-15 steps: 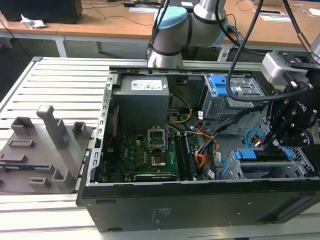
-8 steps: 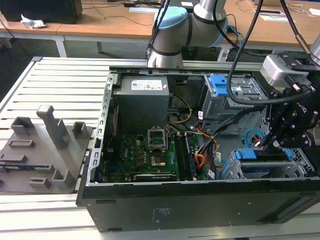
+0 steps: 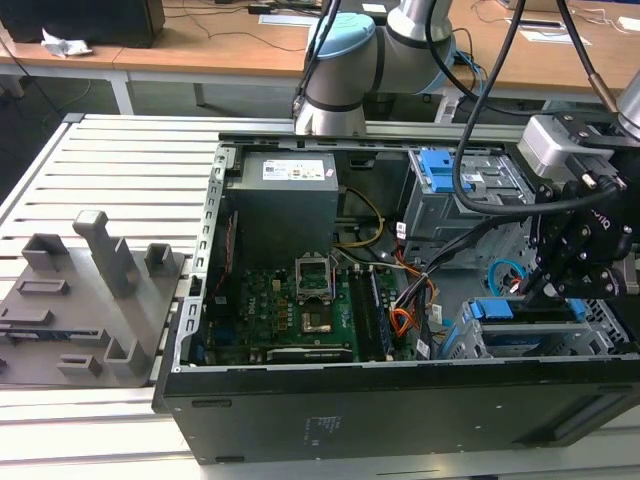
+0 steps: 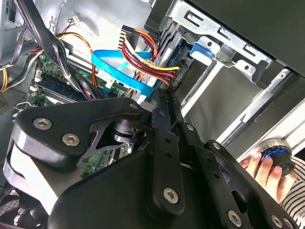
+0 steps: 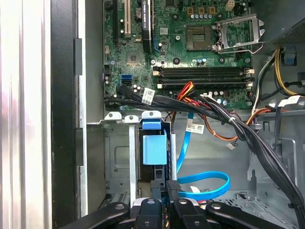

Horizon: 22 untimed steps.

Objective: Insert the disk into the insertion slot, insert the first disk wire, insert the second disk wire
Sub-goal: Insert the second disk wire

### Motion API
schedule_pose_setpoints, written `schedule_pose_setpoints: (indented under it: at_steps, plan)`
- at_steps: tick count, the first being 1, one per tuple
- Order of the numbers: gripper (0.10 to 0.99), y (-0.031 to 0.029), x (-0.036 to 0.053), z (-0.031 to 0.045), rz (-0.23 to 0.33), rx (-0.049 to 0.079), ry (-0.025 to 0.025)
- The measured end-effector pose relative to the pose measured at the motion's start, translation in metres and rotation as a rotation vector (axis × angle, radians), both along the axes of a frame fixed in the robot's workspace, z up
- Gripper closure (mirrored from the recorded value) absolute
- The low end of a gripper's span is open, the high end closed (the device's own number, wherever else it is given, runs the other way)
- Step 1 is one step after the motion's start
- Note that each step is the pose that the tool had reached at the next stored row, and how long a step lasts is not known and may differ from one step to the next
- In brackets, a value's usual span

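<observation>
The disk, seen by its bright blue carrier, sits inside the insertion slot, the grey metal drive cage at the case's corner. In the exterior view the disk's blue frame shows in the cage just below my gripper. In the first wrist view my gripper is shut on a small dark plug right behind the disk. The light-blue second disk wire runs to that plug at my gripper. The red, yellow and black first disk wire loops beside it.
The open case holds the green motherboard and power supply. Thick black cable bundles cross above the cage. A grey fixture plate lies at the exterior view's left. A person's hand rests on a knob outside the case.
</observation>
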<state>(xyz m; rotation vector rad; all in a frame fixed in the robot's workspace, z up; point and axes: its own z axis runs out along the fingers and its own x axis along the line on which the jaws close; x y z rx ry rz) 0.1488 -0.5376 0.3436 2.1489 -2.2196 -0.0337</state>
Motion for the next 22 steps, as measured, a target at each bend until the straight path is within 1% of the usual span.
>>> schedule_pose_setpoints:
  at_steps: [7,10,13,14,15,16,18,19,20,21,22]
  plan:
    - [0.922,-0.0009,0.0001,-0.0019,0.001,0.0,-0.0001]
    - [0.922,-0.001,0.0,-0.0057,0.002,-0.001,0.0]
    - [0.922,-0.001,0.0,-0.0069,0.002,0.0,-0.0001]
    - [0.91,-0.001,0.0,-0.0071,0.002,0.001,-0.0001]
    - [0.843,-0.001,0.0,-0.0071,0.002,0.0,0.0]
    - [0.843,-0.001,0.0,-0.0061,0.002,0.0,0.0]
    - [0.843,-0.0006,0.0,0.0026,0.002,0.0,-0.0001]
    - [0.843,0.0004,0.0,0.0112,0.002,0.0,0.0]
    - [0.843,0.0026,0.0,0.0179,0.002,0.0,0.0]
    - [0.863,0.0043,0.0,0.0221,0.002,0.0,-0.0001]
    - [0.925,0.0055,0.0,0.0264,0.002,0.0,-0.0001]
